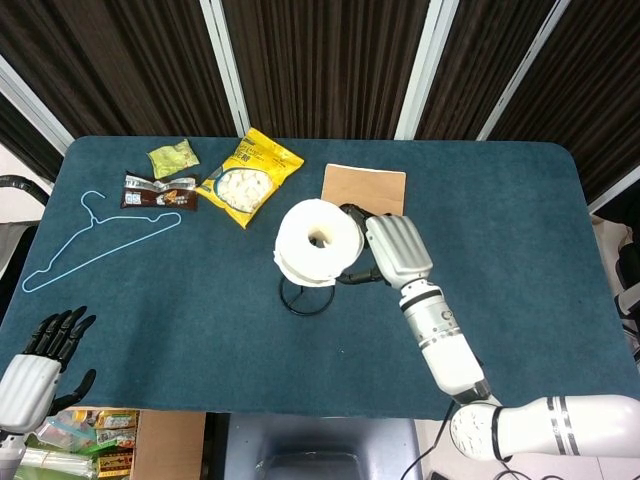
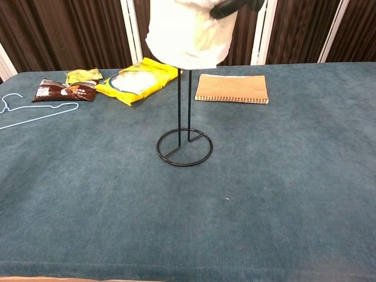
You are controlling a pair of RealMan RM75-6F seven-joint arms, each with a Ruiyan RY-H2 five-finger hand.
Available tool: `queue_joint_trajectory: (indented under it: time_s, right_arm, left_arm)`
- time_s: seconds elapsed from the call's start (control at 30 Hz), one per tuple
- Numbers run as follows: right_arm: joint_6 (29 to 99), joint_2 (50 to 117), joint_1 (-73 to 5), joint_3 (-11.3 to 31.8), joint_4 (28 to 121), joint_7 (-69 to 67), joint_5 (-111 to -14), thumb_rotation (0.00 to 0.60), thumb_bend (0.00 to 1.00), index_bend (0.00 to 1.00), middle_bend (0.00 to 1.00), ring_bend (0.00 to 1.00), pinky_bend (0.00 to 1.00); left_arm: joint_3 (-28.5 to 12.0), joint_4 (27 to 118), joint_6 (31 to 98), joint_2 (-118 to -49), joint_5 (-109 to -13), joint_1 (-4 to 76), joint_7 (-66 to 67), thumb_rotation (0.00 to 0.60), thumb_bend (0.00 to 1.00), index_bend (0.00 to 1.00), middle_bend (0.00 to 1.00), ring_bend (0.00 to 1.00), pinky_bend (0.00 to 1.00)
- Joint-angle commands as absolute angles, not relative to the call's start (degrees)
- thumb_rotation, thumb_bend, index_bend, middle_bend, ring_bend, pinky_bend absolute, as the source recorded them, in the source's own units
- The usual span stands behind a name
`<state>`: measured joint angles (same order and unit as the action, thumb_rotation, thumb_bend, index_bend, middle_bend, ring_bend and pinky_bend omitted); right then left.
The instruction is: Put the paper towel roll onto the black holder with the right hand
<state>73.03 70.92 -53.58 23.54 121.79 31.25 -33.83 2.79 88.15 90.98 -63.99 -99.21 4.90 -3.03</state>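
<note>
Above the middle of the table (image 1: 520, 300), I am gripping the roll (image 1: 318, 242) with my right hand (image 1: 397, 249), my dark fingers (image 1: 352, 213) wrapping around its far and near sides. I am holding it upright, its core opening facing up, over the holder (image 2: 184, 140), whose two thin rods are running up into the roll's underside in the chest view. My left hand (image 1: 40, 360) is hanging off the table's near left corner, fingers spread, holding nothing, well apart from the roll.
</note>
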Motion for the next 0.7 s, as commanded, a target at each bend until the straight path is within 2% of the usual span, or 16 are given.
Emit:
queue_joint_trajectory:
  time_s: [0.03,0.07,0.13,0.2,0.33,0.57,0.63,0.7]
  right_arm:
    - [72.7,71.5,-53.5,23.3,121.2,30.2,-34.6,0.600,0.30,0.47,0.52,0.48,0.52]
    - [72.7,71.7,-53.4,23.3,121.0,29.5,-35.2,0.600,0.30,0.37,0.47,0.44,0.50]
    - [72.6,71.6,-53.1,23.4,120.9,28.5,-35.7,0.600,0.30,0.11,0.34,0.32,0.43]
    - [72.1,70.9,-52.9,23.3,121.2,28.4,-35.0,0.600,0.29,0.01,0.23,0.22,0.37]
    - [71.9,69.4,-52.8,23.1,121.8,28.9,-34.7,0.600,0.21,0.00,0.08,0.07,0.26]
    - [71.7,66.3,-51.0,21.1,123.9,28.7,-37.4,0.600,0.18,0.00,0.05,0.05,0.25]
    - [72.0,64.6,-49.3,19.3,125.4,28.6,-40.5,0.600,0.18,0.00,0.04,0.04,0.24]
    - [73.4,62.5,-45.7,15.6,126.9,28.2,-47.4,0.600,0.18,0.00,0.03,0.03,0.22]
  left_arm:
    - [2.7,88.2,90.8,-64.2,-99.2,5.0,-2.8,0.600,0.42,0.00,0.00,0.02,0.10]
    - [2.7,88.3,90.7,-64.3,-99.1,5.1,-2.7,0.600,0.42,0.00,0.00,0.02,0.10]
    - [2.6,88.3,90.7,-64.4,-99.0,5.1,-2.6,0.600,0.42,0.00,0.00,0.02,0.10]
    - [2.5,88.4,90.6,-64.5,-98.8,5.2,-2.5,0.600,0.42,0.00,0.00,0.02,0.10]
    - [2.4,88.6,90.3,-64.9,-98.9,5.4,-2.0,0.600,0.42,0.00,0.00,0.02,0.10]
    - [2.2,89.1,89.7,-65.8,-98.7,5.8,-0.6,0.600,0.42,0.00,0.00,0.02,0.10]
    - [1.9,88.1,90.5,-64.6,-97.8,5.3,-2.0,0.600,0.42,0.00,0.00,0.02,0.10]
    - [2.2,87.0,90.9,-63.6,-98.5,5.5,-4.8,0.600,0.42,0.00,0.00,0.02,0.10]
